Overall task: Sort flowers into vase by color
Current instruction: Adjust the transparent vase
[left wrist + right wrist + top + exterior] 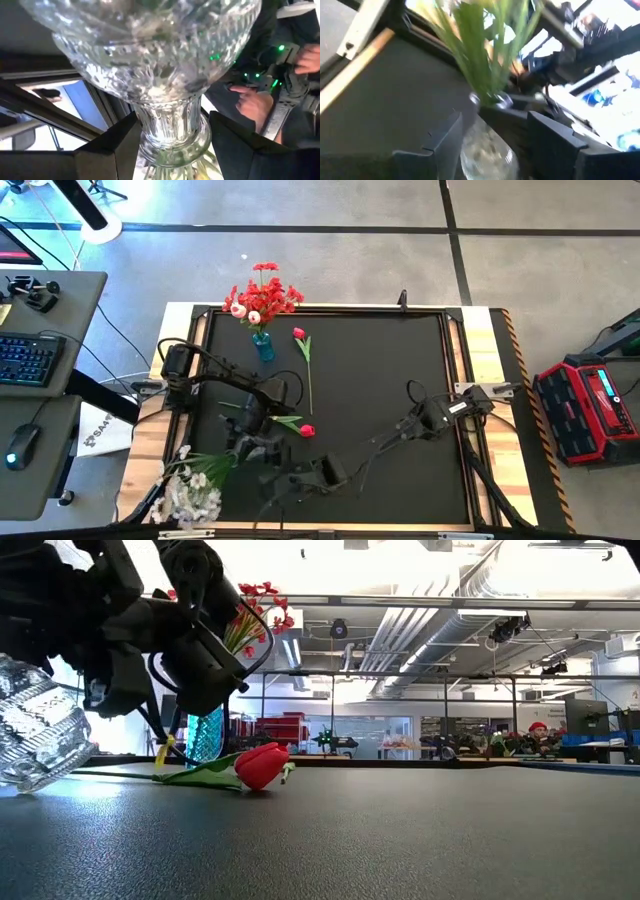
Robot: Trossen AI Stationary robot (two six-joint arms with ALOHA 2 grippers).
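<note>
A clear cut-glass vase [150, 55] with white flowers [192, 492] on green stems [480, 55] is tilted over the table's near left corner. My left gripper [172, 125] is shut on it. My right gripper [495, 130] is open, a finger on either side of the vase's glass body [485, 157]. A teal vase [263, 346] with red flowers [262, 295] stands upright at the far edge. One red tulip [299, 334] lies beside it on the mat. Another red tulip [262, 765] lies mid-table. My left gripper pinches the clear vase's narrow neck [170, 122] below the wide bowl, one finger [112, 145] on each side and lying across the neck. The vase is tilted, its flowers toward the near left corner. My right gripper: I cannot tell whether its fingers touch the glass.
The black mat [390, 360] lies within a wooden frame. A desk with a keyboard [28, 358] and mouse stands left of the table. A red case [588, 405] sits on the floor at the right. A person's hand [252, 102] shows beyond the table.
</note>
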